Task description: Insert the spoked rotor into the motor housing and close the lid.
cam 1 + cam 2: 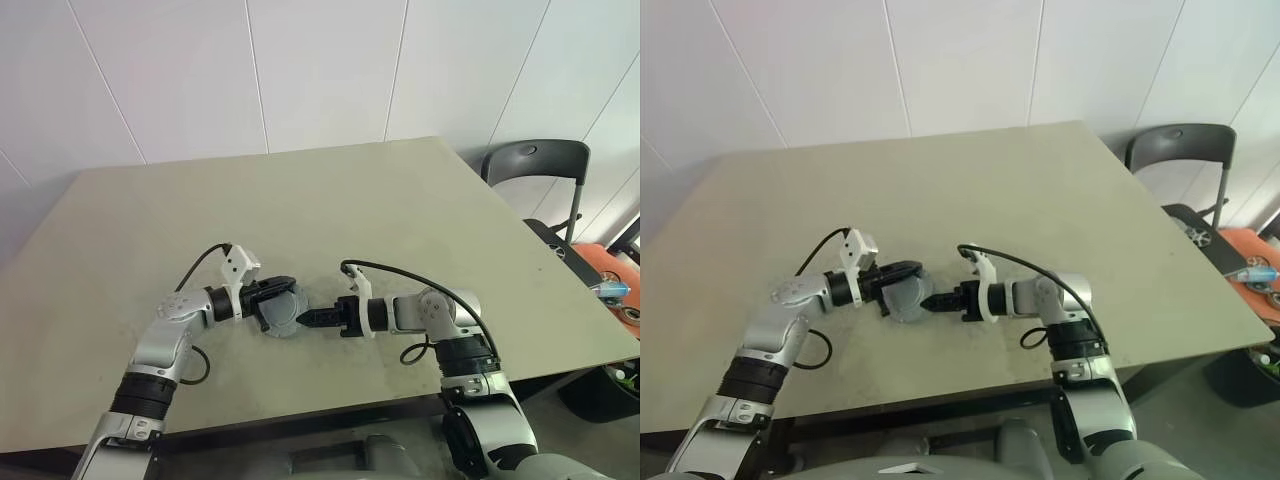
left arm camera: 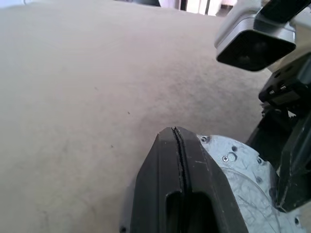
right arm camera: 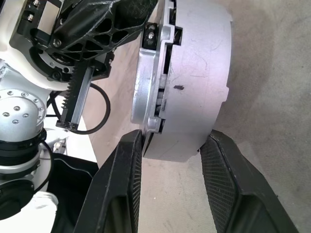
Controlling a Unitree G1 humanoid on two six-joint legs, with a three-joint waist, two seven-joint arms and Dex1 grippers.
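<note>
Motor housing (image 3: 194, 77) face up between grippers

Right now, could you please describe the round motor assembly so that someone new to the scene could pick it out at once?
Look at the near middle of the beige table, where the two arms meet. Between the left claw and the right claw sits the motor assembly, a thick grey metal drum. It is the one round metal part there, and the one thing on the table besides the arms.

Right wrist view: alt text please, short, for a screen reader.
Right gripper straddles the edge of the grey motor housing, one black finger on each side, not clamped flat. Left gripper is shut and empty over the housing's opposite edge above the beige table.
</note>
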